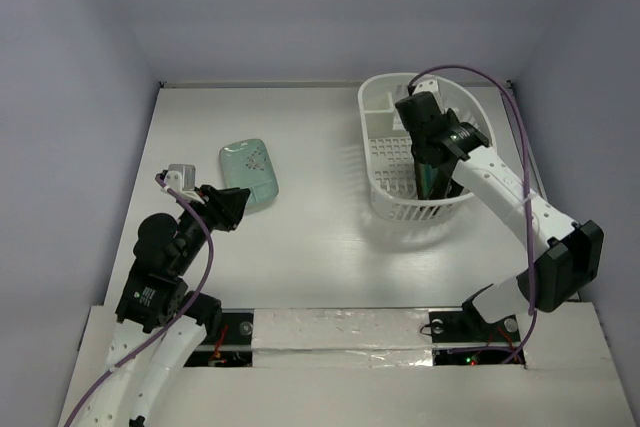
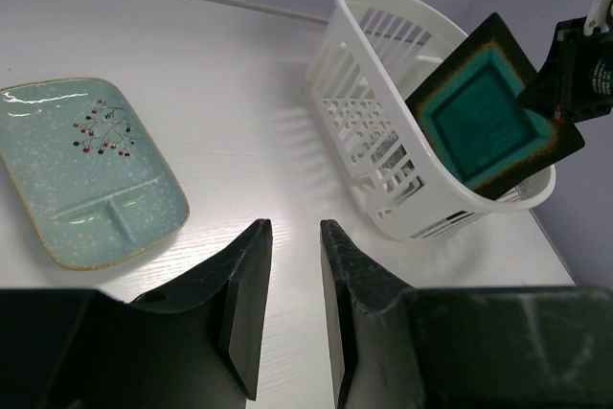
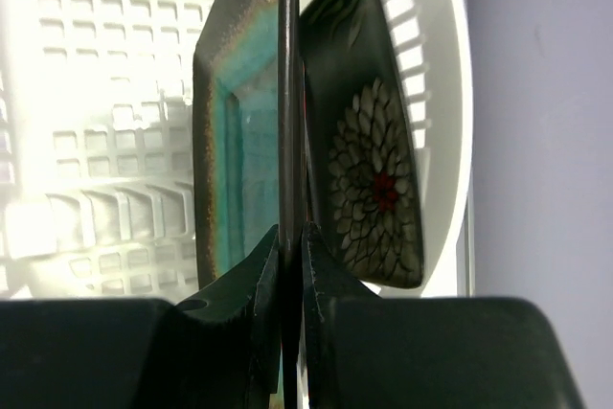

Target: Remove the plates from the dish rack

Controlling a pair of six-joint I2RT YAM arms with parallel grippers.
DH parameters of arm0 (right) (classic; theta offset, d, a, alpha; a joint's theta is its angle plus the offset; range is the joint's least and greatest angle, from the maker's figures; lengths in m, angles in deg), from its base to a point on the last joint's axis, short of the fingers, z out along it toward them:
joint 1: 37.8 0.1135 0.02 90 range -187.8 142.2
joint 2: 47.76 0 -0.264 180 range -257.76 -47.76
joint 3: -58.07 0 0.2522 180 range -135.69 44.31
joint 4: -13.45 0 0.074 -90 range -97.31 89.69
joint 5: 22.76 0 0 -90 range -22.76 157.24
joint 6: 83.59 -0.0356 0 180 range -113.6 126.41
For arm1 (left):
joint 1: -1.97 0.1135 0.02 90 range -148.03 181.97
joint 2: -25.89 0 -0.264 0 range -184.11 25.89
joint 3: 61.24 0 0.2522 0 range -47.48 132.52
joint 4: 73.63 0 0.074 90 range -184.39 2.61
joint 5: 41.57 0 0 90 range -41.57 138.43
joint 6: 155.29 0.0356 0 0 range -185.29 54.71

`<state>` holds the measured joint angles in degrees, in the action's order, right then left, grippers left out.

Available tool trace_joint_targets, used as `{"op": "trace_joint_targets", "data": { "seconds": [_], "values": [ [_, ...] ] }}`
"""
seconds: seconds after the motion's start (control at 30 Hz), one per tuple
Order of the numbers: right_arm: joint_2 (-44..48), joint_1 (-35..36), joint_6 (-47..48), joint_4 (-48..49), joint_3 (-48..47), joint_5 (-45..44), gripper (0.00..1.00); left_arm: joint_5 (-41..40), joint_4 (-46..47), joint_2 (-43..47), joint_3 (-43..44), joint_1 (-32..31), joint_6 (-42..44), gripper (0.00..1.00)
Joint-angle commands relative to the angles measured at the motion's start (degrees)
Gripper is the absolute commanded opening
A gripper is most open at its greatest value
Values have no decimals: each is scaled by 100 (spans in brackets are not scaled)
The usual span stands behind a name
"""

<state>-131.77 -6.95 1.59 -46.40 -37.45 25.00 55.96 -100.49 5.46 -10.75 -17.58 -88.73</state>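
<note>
On your left, the left gripper (image 1: 226,205) hangs over the surface (image 1: 320,247). Its jaws stand a little apart and you see nothing between them. Just beyond it, the pale mint-green plate (image 1: 249,175) lies flat on the surface, well apart from the dish rack (image 1: 400,209). Further to the right, the dish rack stands on the surface. The right gripper (image 3: 290,232) reaches into it from above, with jaws pressed on the rim of the teal plate (image 2: 484,117). This plate is tilted: its upper corner is above the rack's rim, its lower part inside. Just beside it, a black flower plate (image 3: 374,179) stands on edge in the rack.
</note>
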Motion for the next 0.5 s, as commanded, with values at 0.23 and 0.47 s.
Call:
{"op": "trace_joint_targets", "data": {
  "seconds": [0.23, 0.47],
  "values": [
    [1044, 166, 43, 671, -1070, -443, 0, 91, 282, 3, 36, -40, -20, 24],
    [1641, 438, -72, 970, -1325, -162, 0, 91, 291, -23, 36, -40, -20, 24]
  ]
}}
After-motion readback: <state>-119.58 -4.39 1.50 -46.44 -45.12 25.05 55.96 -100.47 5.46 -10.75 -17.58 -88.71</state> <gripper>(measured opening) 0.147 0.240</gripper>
